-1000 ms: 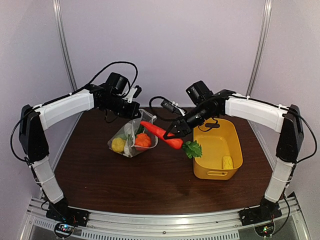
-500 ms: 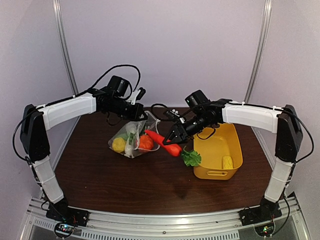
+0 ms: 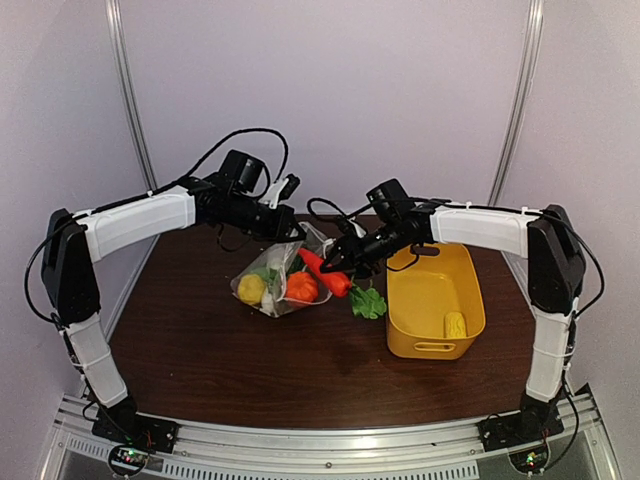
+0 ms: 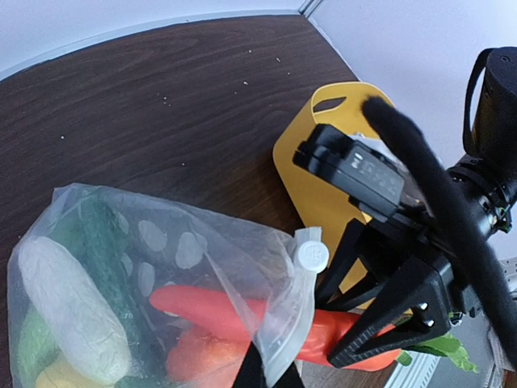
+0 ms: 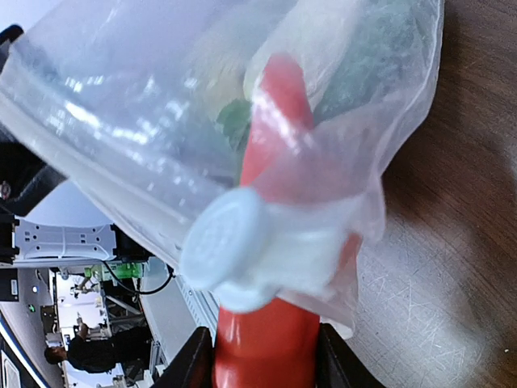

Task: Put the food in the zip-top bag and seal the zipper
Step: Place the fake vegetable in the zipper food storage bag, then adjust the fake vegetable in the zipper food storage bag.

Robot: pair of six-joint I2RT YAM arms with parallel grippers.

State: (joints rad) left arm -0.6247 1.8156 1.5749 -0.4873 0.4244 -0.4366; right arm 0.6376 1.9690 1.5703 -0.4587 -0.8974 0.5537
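The zip-top bag (image 3: 272, 285) hangs tilted over the table. My left gripper (image 3: 290, 222) is shut on the bag's mouth edge (image 4: 275, 356). The zipper's white slider tab (image 4: 311, 256) sits at the mouth corner. Inside lie a white piece (image 4: 69, 311), a green cucumber (image 4: 101, 238), a yellow piece (image 3: 251, 288) and an orange piece (image 3: 300, 287). My right gripper (image 3: 338, 262) is shut on a red-orange carrot (image 5: 271, 339). The carrot's tip (image 4: 202, 307) is inside the bag's mouth, and its green leaves (image 3: 368, 302) hang outside. The tab (image 5: 226, 238) rests against the carrot.
A yellow basket (image 3: 470, 300) stands on the right of the brown table (image 3: 250, 360), close to the right gripper. It holds a yellow corn cob (image 3: 455, 324). Grey walls and metal posts close off the back and sides.
My right gripper has lowered the carrot, and its tip has entered the bag's mouth. The left gripper has shifted the bag slightly right.
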